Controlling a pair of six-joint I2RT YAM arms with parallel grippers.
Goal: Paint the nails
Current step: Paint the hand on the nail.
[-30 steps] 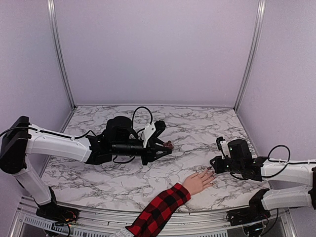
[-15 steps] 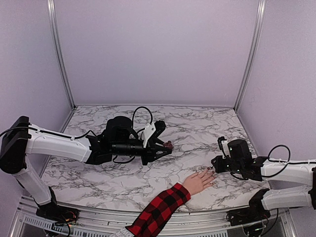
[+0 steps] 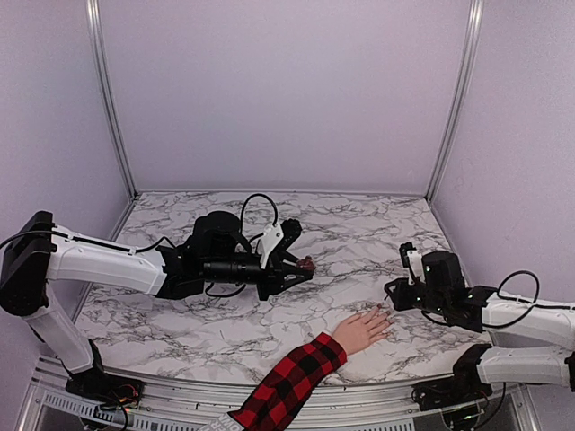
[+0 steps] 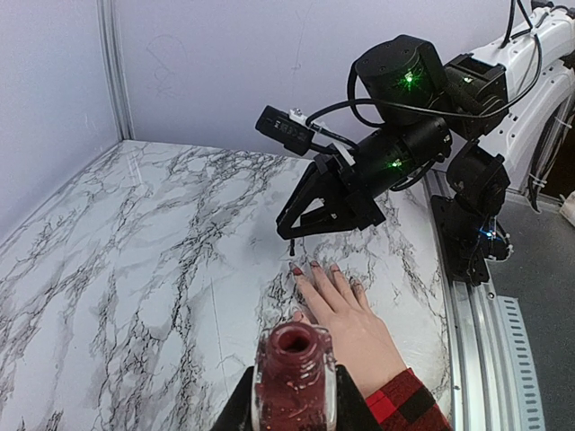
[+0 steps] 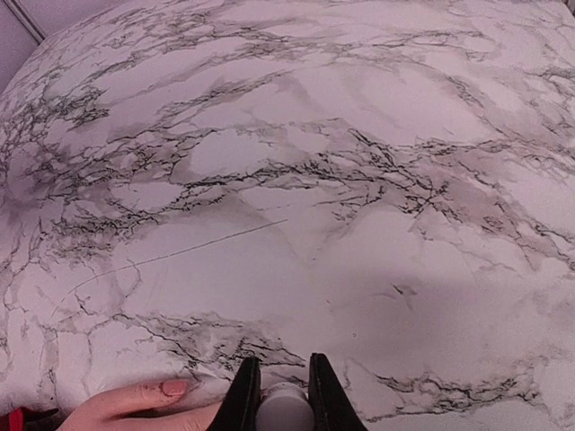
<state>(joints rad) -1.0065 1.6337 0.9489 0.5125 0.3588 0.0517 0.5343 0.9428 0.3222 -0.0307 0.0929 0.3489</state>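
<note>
Dark-red bottle (image 4: 293,382) clamped in outstretched left claw (image 3: 304,266); right claw (image 3: 390,296), low beside hand (image 3: 361,330), pinches white cap (image 5: 284,415).

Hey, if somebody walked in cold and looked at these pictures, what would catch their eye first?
The pale hand in a red-and-black plaid sleeve, lying flat on the marble table near its front edge, stands out most. The right gripper hovers just above its fingertips, pinching a white cap, while the left gripper at mid-table holds an open dark-red polish bottle.
</note>
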